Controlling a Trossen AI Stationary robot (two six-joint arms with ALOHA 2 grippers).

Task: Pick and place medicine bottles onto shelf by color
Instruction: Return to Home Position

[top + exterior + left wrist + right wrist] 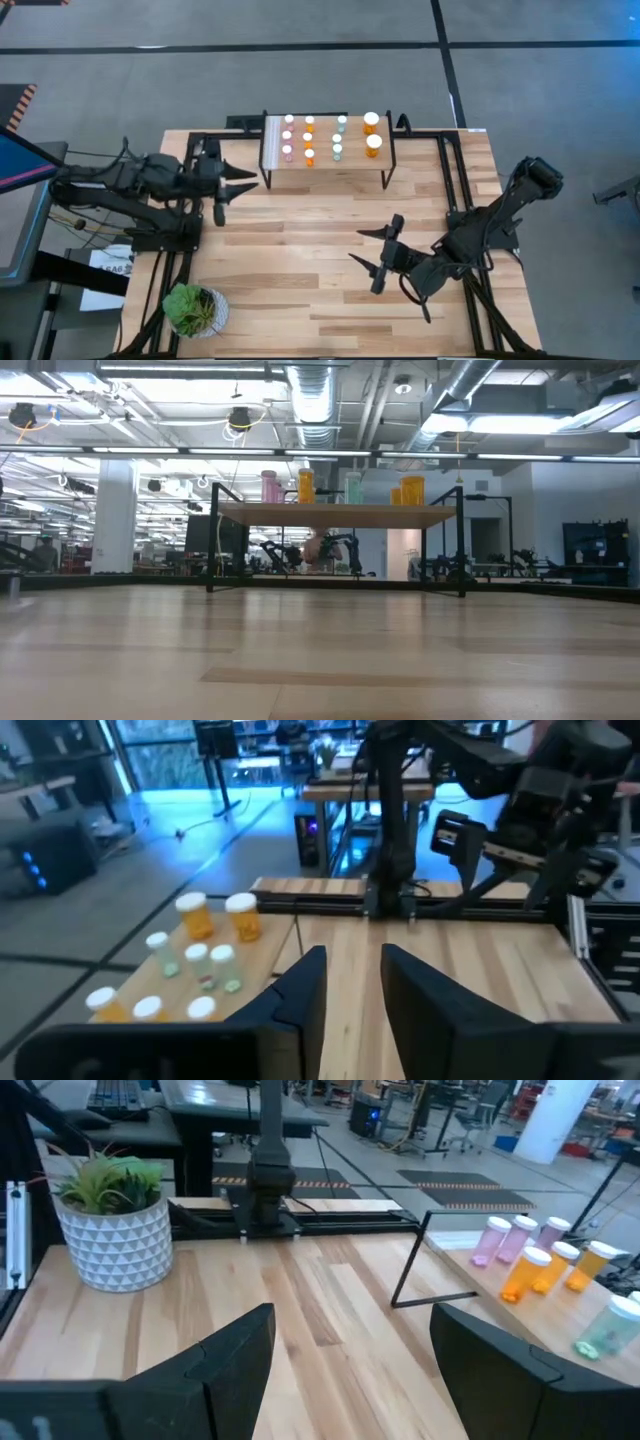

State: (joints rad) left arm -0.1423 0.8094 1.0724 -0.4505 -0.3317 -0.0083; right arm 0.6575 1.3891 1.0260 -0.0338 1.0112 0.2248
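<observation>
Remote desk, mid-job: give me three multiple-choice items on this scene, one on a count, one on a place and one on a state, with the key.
1. How many wide orange pill bottles with white caps stand on the small wood-topped shelf with black legs?
A. none
B. two
C. five

2. Where is the green potted plant in its white patterned pot?
A. on the shelf
B. between the two arms
C. on the large wooden tabletop, at the corner on the left arm's side, away from the shelf

3. How are the left pincer, beside the shelf, and the right pincer, over the open tabletop?
A. both shut on bottles
B. both open and empty
C. only the left open

Key:
1 B: the high view shows two broad caps at the shelf's end.
2 C: the high view shows it there.
3 B: each wrist view shows bare wood between spread fingers.
</observation>
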